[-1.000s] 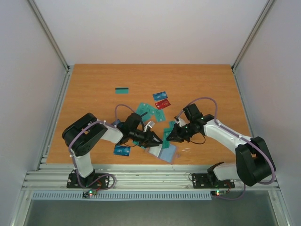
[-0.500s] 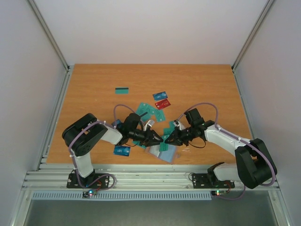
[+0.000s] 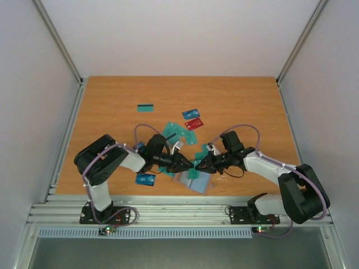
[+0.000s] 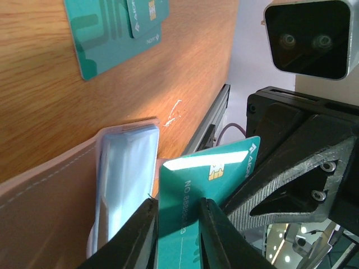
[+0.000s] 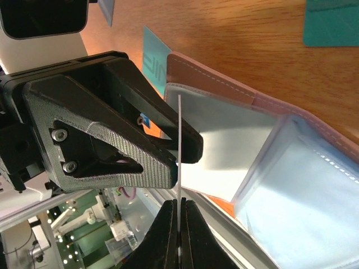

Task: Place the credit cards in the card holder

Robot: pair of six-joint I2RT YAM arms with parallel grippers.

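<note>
The card holder (image 3: pixel 196 182) lies open near the front edge. Its brown leather (image 5: pixel 224 89) and clear sleeves show in both wrist views, and it sits at the left of the left wrist view (image 4: pixel 50 193). My right gripper (image 3: pixel 201 165) (image 5: pixel 180 204) is shut on a teal credit card (image 5: pixel 179 134), seen edge-on just above the sleeves. My left gripper (image 3: pixel 183 164) (image 4: pixel 176 204) is slightly open. Its fingers (image 4: pixel 140 230) frame the face of the same card (image 4: pixel 207 174) and one tip rests against it. The two grippers are almost nose to nose over the holder.
Loose cards lie behind the grippers: a dark-striped one (image 3: pixel 146 106), a blue one (image 3: pixel 190 114), a red one (image 3: pixel 194 124) and several teal ones (image 3: pixel 174 131) (image 4: pixel 112 33). Another blue card (image 3: pixel 145 179) lies by the left arm. The table's front rail is close in front of the holder.
My right gripper has carried the teal card slightly down over the holder, beside my left gripper. The left gripper has barely shifted.
</note>
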